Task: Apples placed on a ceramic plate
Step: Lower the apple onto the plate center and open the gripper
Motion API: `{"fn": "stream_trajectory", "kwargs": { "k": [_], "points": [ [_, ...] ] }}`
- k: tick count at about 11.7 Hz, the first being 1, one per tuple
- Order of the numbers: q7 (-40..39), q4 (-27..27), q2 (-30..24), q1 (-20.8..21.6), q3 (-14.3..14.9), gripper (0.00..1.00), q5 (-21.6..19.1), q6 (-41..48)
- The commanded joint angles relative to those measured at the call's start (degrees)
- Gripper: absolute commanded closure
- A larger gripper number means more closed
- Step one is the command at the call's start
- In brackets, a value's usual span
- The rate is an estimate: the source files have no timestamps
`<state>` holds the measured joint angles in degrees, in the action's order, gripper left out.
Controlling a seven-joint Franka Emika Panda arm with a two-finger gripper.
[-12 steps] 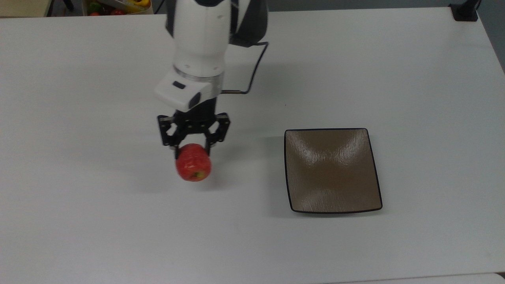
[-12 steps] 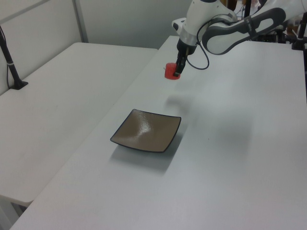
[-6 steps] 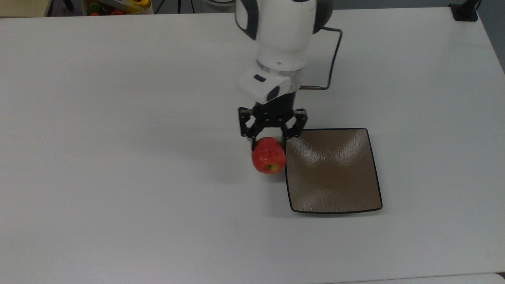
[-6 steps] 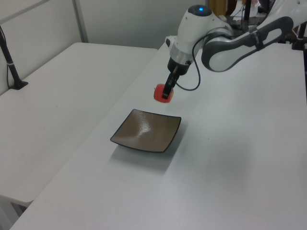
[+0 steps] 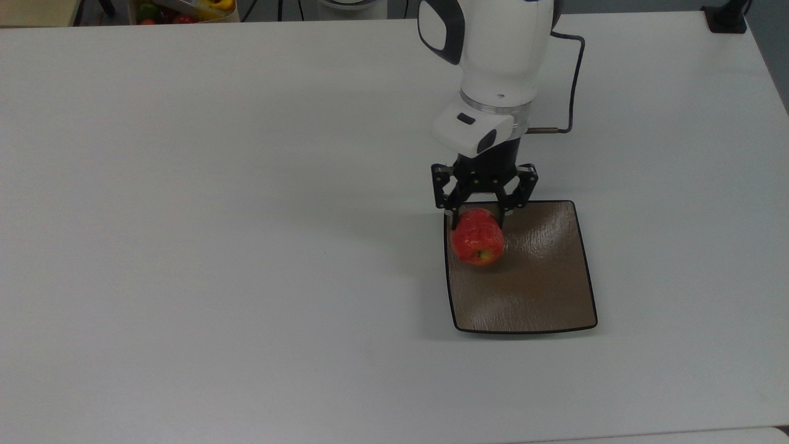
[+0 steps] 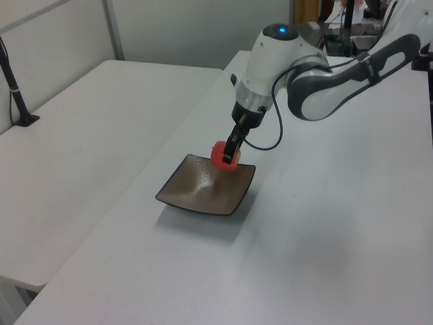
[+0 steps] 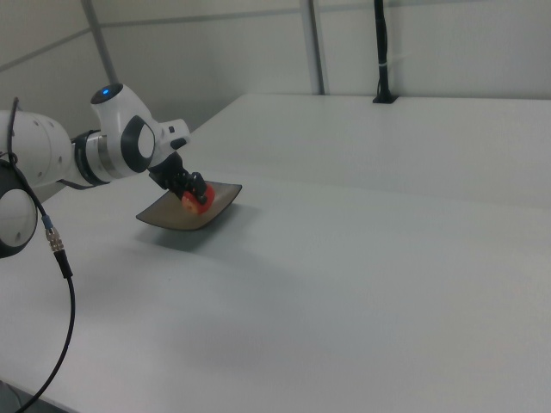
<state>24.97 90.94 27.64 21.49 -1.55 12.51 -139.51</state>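
Note:
The small red apple [image 5: 476,237] hangs in my gripper [image 5: 479,217], which is shut on it, yellowish-green end facing down toward the camera in the top view. It hovers over the square brown ceramic plate [image 5: 542,290], near the plate's corner at the top view's upper left. In the left view the apple [image 6: 222,155] sits above the plate's [image 6: 199,189] far edge, held by the gripper [image 6: 230,150]. The right view has the apple [image 7: 195,196] just above the plate [image 7: 172,217], under the gripper [image 7: 186,189].
The white table [image 5: 185,216] stretches wide around the plate. A bin of colourful items [image 5: 179,9] sits beyond the table's far edge at the top view's upper left. A black clamp post [image 5: 727,15] stands at the top view's upper right corner. The arm's cable [image 5: 570,74] loops beside the wrist.
The gripper has carried the apple toward the top view's right, from open table, past the plate's edge, to above the plate. The plate has not moved.

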Motion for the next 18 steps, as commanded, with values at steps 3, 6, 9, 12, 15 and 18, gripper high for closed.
{"fn": "stream_trajectory", "kwargs": {
  "k": [3, 6, 9, 12, 15, 18],
  "points": [
    [1.31, 0.38, 1.54, 0.66, -0.38, 0.0, 1.12, -3.49],
    [1.31, 0.38, 0.76, 0.66, -0.47, 0.0, 1.55, -3.14],
    [1.13, 0.73, -3.27, 0.05, -0.47, 0.0, 0.5, 4.54],
    [-2.89, 1.17, -8.73, -0.57, -0.47, 0.0, -0.11, 22.02],
    [-8.09, 5.11, -16.01, -2.76, -0.12, 0.0, -3.98, 31.91],
    [-10.29, 11.18, -25.5, -6.18, 1.63, 0.0, -8.43, 32.64]
  ]
}}
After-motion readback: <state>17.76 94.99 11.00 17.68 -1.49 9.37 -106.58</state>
